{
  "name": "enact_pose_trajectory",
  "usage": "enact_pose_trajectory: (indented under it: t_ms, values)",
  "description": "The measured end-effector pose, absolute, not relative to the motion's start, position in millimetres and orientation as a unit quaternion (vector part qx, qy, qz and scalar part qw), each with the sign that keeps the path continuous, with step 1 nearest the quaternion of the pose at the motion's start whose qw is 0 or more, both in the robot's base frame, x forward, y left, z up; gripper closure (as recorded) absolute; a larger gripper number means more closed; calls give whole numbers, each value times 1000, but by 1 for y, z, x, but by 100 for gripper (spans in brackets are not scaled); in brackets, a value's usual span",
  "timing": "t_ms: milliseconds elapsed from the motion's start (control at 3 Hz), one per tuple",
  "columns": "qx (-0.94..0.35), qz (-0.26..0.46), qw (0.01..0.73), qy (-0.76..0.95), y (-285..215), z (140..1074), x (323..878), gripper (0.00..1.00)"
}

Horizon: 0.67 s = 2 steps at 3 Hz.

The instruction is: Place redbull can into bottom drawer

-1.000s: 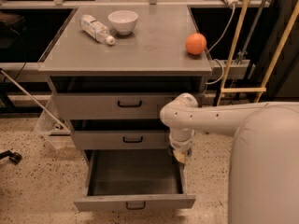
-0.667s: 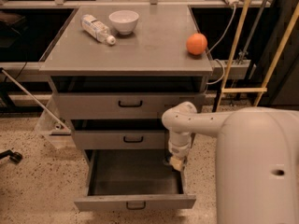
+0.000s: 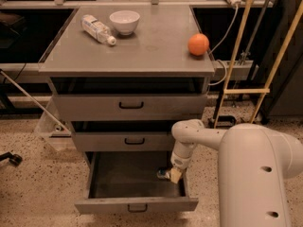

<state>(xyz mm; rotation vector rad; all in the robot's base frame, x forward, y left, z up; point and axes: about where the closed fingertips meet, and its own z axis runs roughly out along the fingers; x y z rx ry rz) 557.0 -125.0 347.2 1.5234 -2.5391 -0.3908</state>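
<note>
Lower than before — arm (image 3: 201, 135) bent down, end effector (image 3: 174, 174) inside bottom drawer (image 3: 135, 205), redbull can (image 3: 163, 174) at its tip, grip unclear.

No legible text, redbull can (image 3: 164, 174) in gripper (image 3: 174, 175), low inside bottom drawer (image 3: 123, 181), brand unreadable, bottle label (image 3: 94, 26) unreadable

The grey tabletop (image 3: 142, 51) carries a clear plastic bottle (image 3: 97, 29) lying at 10 o'clock, a white bowl (image 3: 124, 21) just beside it at 11, and an orange ball (image 3: 198, 44) at 3 near the edge. The hand (image 3: 174, 174) hangs inside the open bottom drawer (image 3: 128, 181).
</note>
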Motion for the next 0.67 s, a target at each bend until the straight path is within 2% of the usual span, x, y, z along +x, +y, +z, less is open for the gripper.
enact_pose_trajectory:
  t_ms: [333, 667]
  values:
    - [504, -131, 75, -850, -126, 345, 555, 100]
    - [484, -136, 37, -864, -134, 328, 554, 100]
